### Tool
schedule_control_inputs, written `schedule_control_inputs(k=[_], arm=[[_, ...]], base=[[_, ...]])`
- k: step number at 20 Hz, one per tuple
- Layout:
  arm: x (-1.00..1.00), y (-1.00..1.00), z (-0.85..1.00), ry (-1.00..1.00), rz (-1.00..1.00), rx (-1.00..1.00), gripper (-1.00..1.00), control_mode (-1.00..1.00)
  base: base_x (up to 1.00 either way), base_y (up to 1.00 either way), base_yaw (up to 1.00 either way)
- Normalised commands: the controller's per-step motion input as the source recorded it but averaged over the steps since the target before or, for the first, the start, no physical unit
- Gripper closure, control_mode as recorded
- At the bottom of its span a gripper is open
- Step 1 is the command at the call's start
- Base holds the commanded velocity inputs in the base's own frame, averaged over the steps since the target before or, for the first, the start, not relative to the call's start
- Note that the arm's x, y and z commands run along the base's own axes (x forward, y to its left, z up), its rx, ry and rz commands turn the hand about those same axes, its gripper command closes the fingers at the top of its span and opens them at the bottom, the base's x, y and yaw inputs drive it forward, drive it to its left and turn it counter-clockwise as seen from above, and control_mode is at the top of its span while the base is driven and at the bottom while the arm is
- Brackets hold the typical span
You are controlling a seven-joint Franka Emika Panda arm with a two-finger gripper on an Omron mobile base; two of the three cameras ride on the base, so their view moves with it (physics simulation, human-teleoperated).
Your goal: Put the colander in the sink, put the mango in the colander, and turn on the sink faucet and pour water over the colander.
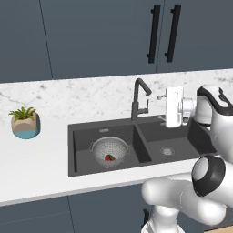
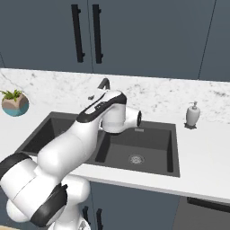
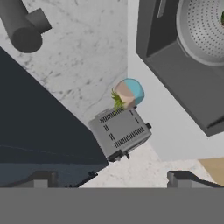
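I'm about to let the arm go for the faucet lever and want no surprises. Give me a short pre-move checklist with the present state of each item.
1. Colander sits in the left basin of the sink: ok.
2. Mango lies inside the colander: ok.
3. Tool open, holding nothing: ok.
4. Faucet spout points toward the right basin, not over the colander: not ok.
5. Water running: not ok, no stream visible.
6. Tool lined up with the faucet lever: cannot tell.

Mango (image 1: pixel 109 158) in colander (image 1: pixel 109 150) in sink (image 1: pixel 82 150), left of the open jaws; faucet (image 1: pixel 139 98) just left
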Motion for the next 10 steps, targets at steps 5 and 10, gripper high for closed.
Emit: schedule_control_inputs(k=[5, 10], arm=[[0.25, 0.10, -0.07, 0.00, 0.00, -0.03, -1.00, -1.00], [0.17, 0.11, -0.07, 0.00, 0.00, -0.06, -1.00, -1.00]], base=[[0.00, 0.00, 0.00], [0.00, 0.00, 0.00]])
